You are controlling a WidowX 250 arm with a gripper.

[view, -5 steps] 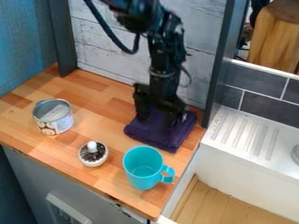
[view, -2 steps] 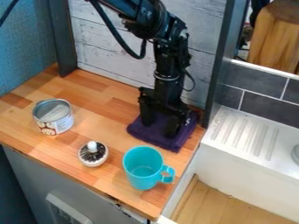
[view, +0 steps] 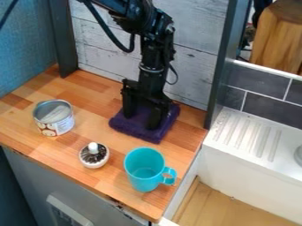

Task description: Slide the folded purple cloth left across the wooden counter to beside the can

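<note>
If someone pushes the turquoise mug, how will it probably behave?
The turquoise mug looks empty, so it may slide easily. Standing upright, it might tip if pushed high; its side handle would likely limit rolling.

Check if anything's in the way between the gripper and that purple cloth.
Nothing visible stands between them: the gripper is right down at the purple cloth, its fingers apart over it. The turquoise mug, small white bowl and open can all stand clear of the cloth.
</note>
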